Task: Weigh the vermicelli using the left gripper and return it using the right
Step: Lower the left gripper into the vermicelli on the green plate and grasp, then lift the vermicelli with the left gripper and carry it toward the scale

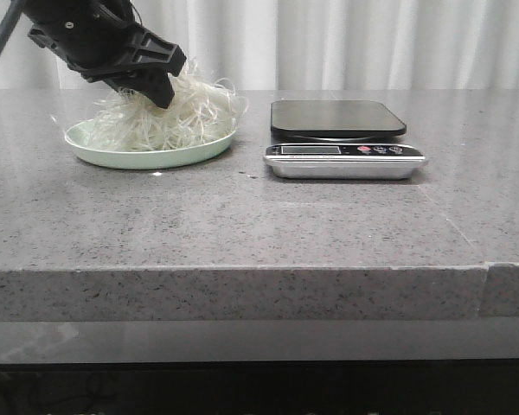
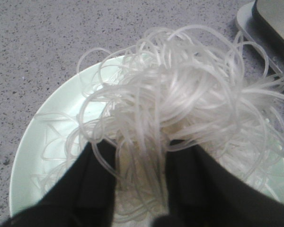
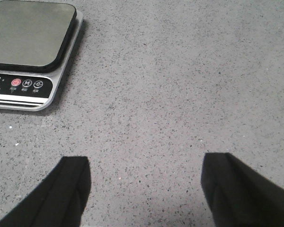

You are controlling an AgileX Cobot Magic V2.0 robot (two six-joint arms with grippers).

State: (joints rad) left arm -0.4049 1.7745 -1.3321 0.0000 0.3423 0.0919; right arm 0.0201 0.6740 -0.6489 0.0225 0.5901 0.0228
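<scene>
We see the vermicelli (image 1: 177, 117) as a fluffy heap of thin, wiry strands — translucent, whitish, glossy where the light catches them — piled on a pale green plate (image 1: 112, 154) at the left of the grey speckled desk (image 1: 242, 216). Loose loops spring out of the heap in every direction, and some reach past the plate's rim on the side toward the scale (image 1: 342, 138); in the left wrist view the curls arch high over the tangled middle of the pile (image 2: 180, 104). The left end effector (image 1: 160, 97) is pushed down into the heap from above, its two black fingers (image 2: 94, 189) partly open with a bundle of strands running between them; we cannot tell whether they are truly clamped on it. The scale stands just beside the plate to the right, its dark platform bare, its silver front panel carrying a display and small round buttons. The right end effector (image 3: 144, 189) hovers over bare desk near the scale — fingers spread wide, holding nothing.
</scene>
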